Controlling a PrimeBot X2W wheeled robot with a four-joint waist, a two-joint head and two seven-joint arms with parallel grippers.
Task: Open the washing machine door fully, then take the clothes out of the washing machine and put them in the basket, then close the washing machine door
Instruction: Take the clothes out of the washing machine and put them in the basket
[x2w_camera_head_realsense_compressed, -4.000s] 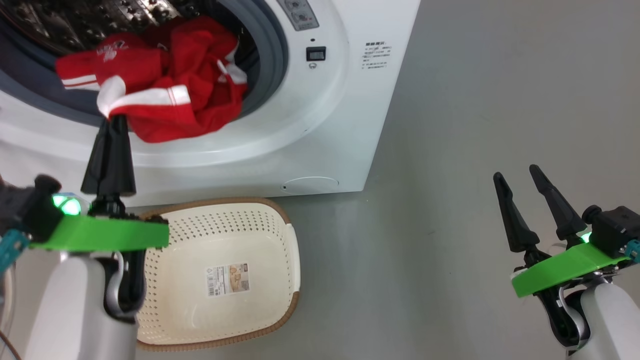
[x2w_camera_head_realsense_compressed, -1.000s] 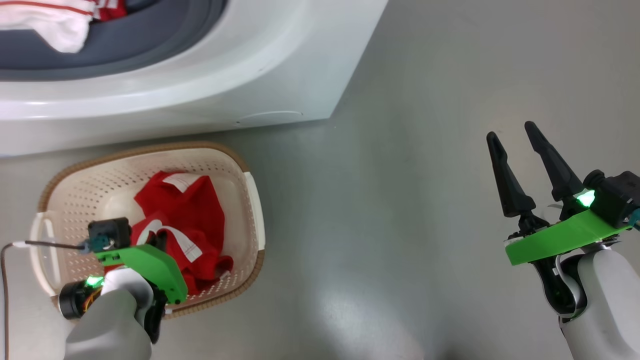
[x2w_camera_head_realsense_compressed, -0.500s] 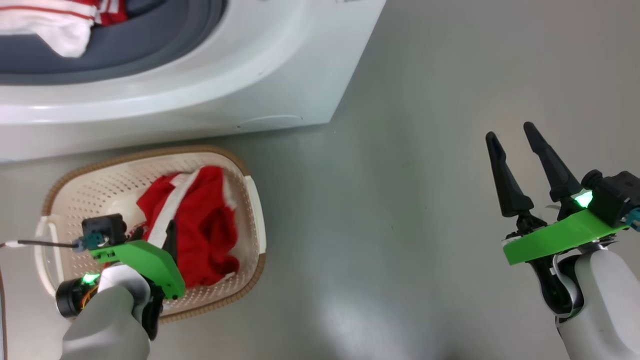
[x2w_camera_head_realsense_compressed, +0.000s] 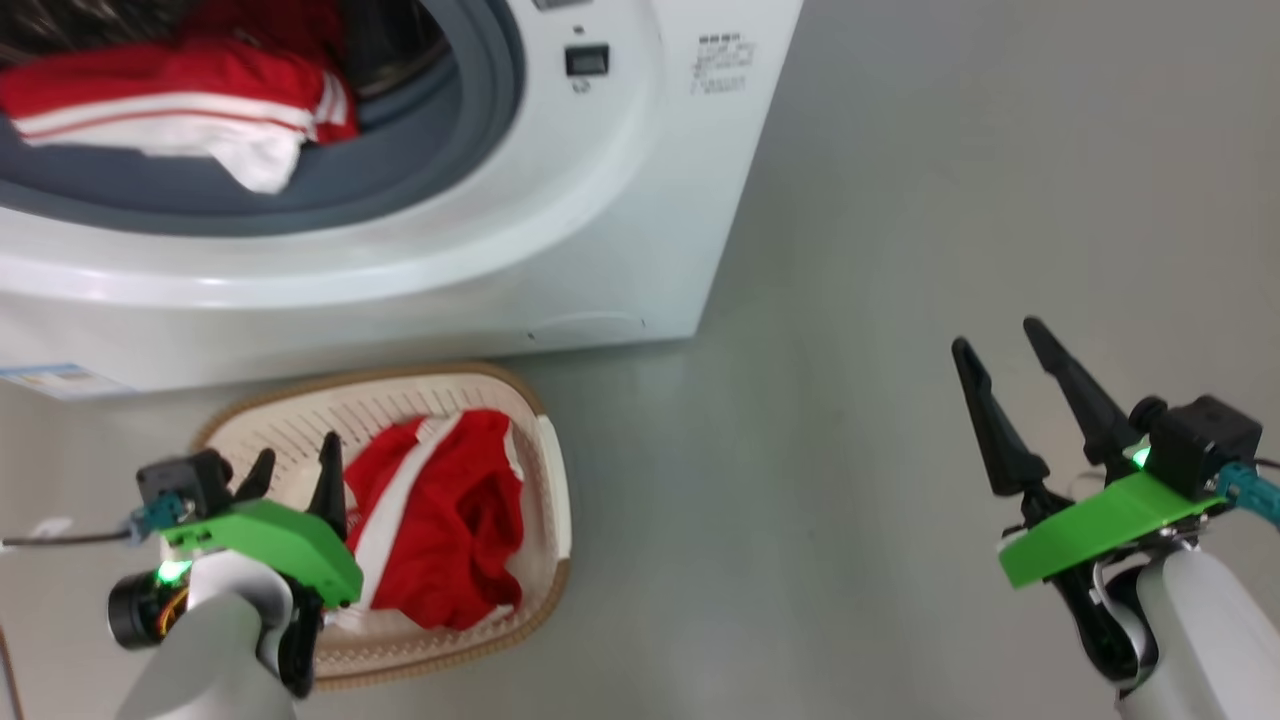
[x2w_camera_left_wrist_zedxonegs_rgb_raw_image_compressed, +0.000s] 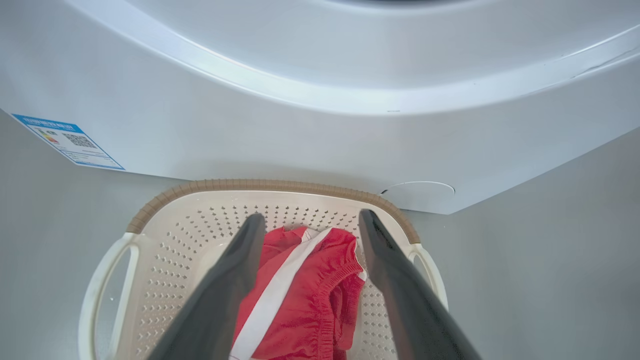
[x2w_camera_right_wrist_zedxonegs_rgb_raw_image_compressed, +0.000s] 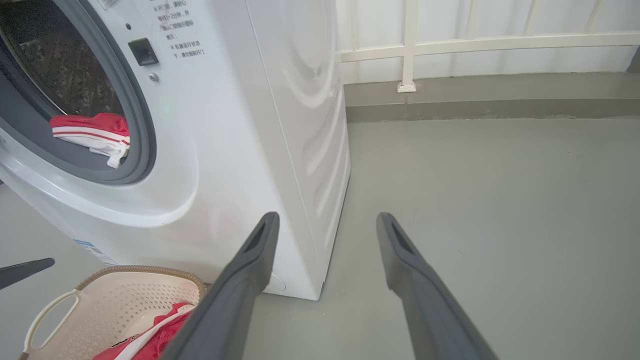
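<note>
dark fingers of the left claw stood spread, nothing pinched btwn them, hovering over the left part of the basket. just beside them, inside the basket, lay a red garment w/ a white stripe, bunched toward the basket's right side. the basket sat on the grey floor right in front of the washing machine, near its round service flap. a blue sticker showed low on the machine's front, off to the left. up in the machine's mouth a second garment, red & white w/ thin stripes, lay draped over the grey-blue gasket, partly in the drum. the right claw was well apart, off to the right over the floor, fingers parted too & holding nothing. beyond the machine a white railing ran along the wall.
</note>
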